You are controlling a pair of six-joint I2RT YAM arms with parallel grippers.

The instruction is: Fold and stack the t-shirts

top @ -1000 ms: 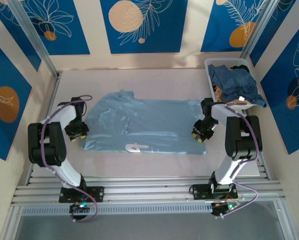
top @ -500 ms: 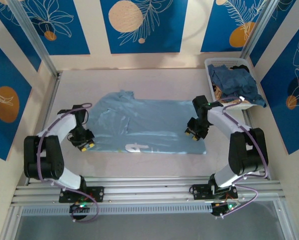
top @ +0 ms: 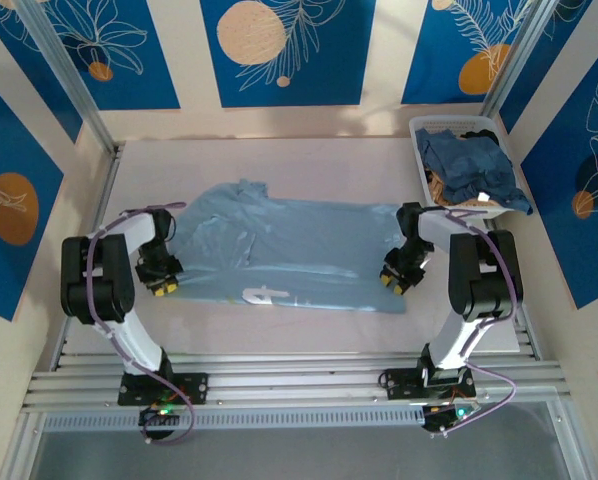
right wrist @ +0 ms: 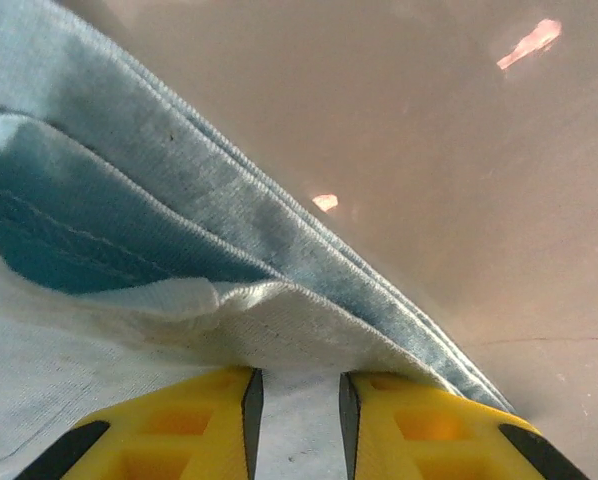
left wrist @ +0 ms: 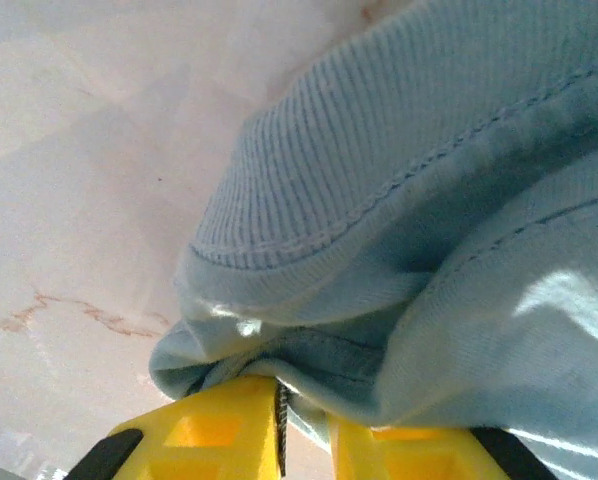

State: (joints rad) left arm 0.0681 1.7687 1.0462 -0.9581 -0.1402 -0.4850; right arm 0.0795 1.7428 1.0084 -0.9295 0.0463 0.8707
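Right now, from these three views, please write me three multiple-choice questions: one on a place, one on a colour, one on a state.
1. Where does the white basket stand? A near left edge; B far right corner of the table; C table middle.
2. What colour is the spread t-shirt? A red; B white; C light blue.
3. What is the left gripper doing? A pinching the t-shirt's edge; B hanging open above the basket; C holding a cup.
1 B: the top view shows it there. 2 C: plain in every view. 3 A: cloth is bunched between its yellow fingers.
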